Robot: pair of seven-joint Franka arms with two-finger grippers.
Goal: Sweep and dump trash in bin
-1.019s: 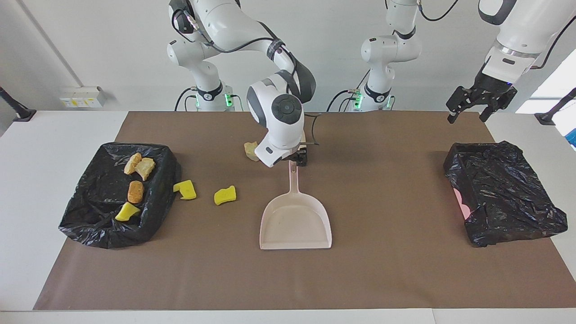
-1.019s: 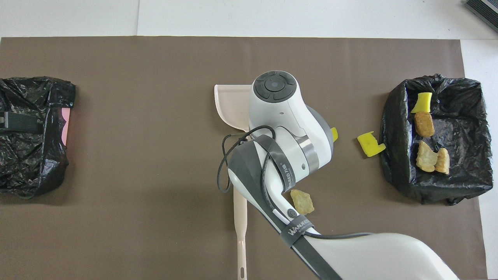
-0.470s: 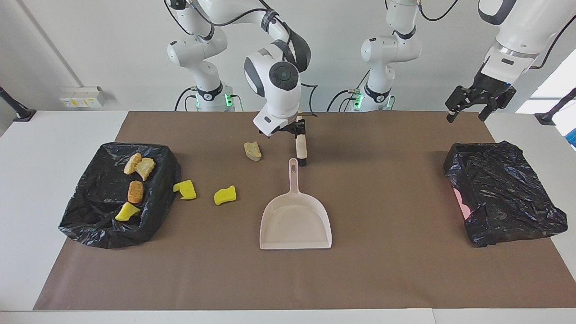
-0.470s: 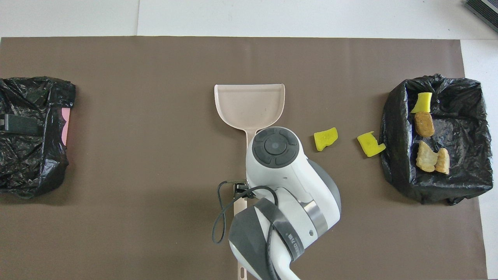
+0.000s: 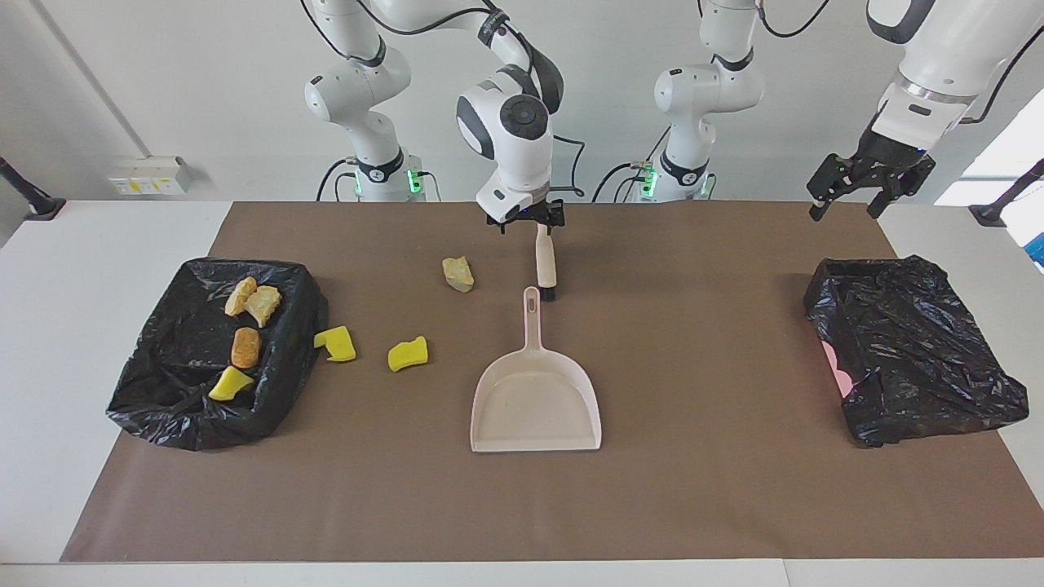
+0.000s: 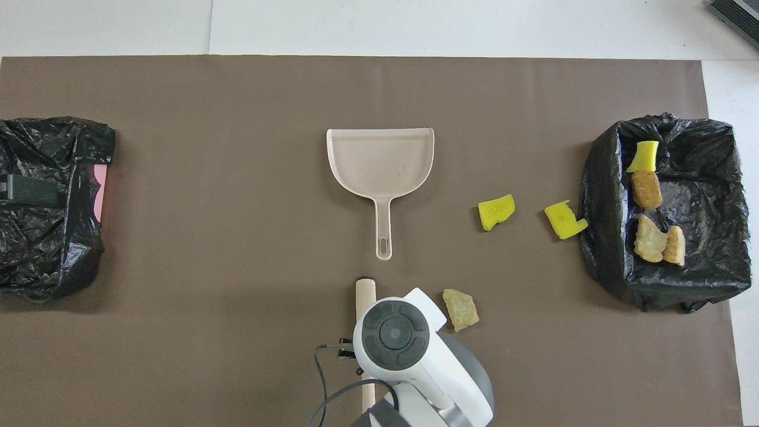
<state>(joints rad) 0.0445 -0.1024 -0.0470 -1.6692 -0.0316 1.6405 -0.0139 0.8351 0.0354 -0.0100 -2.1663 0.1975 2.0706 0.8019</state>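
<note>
Three scraps of trash, a tan lump (image 5: 457,273) and two yellow wedges (image 5: 408,353) at the dustpan's (image 5: 536,405) ten o'clock, lie unswept, so the right gripper (image 5: 526,220), jaws apart above the brush (image 5: 544,262), must next descend and grasp it, while the left gripper (image 5: 852,189) waits open

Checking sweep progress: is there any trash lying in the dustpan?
No, the dustpan is bare inside in the overhead view; two yellow scraps lie on the mat beside it.
</note>
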